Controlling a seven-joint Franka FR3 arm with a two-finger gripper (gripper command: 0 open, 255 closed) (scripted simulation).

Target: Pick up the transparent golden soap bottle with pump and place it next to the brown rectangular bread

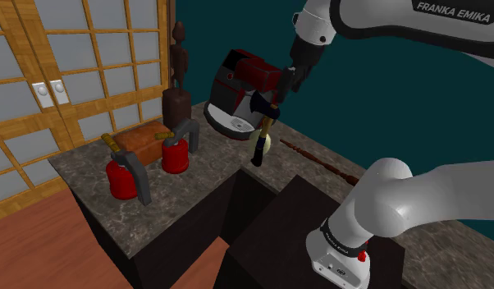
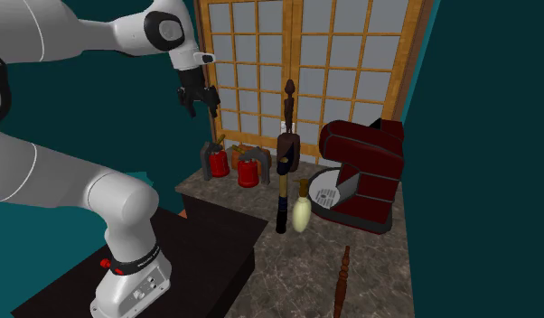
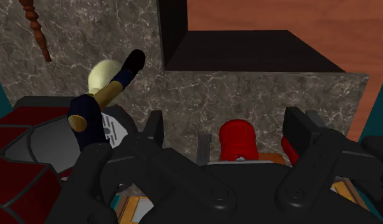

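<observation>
Soap bottle (image 2: 302, 215), pale yellow with a pump top, stands near the centre of the second exterior view on the dark marbled counter (image 2: 379, 262). It is just right of a tall dark rod with a gold band (image 2: 281, 194) and just left of the coffee machine. In the shoulder view the bottle (image 1: 261, 148) sits at mid-frame behind that rod.

The white Franka arm (image 2: 44, 108) arches across the upper left of the second exterior view from its black stand (image 2: 198, 244). The dark red coffee machine (image 2: 365, 172) fills the right of centre. A carved wooden figurine (image 2: 289, 126) rises behind the rod. At the counter's far end the brown bread (image 1: 143, 135) lies behind two red canisters with grey handles (image 1: 121, 176), well apart from the bottle. A turned brown wooden stick (image 2: 342, 275) lies at the lower right.

The black gripper (image 2: 198, 101) hangs high above the counter at the upper left, fingers spread wide and holding nothing. In the wrist view, one red canister (image 3: 238, 140) shows far below between the fingers (image 3: 153, 127), untouched.
</observation>
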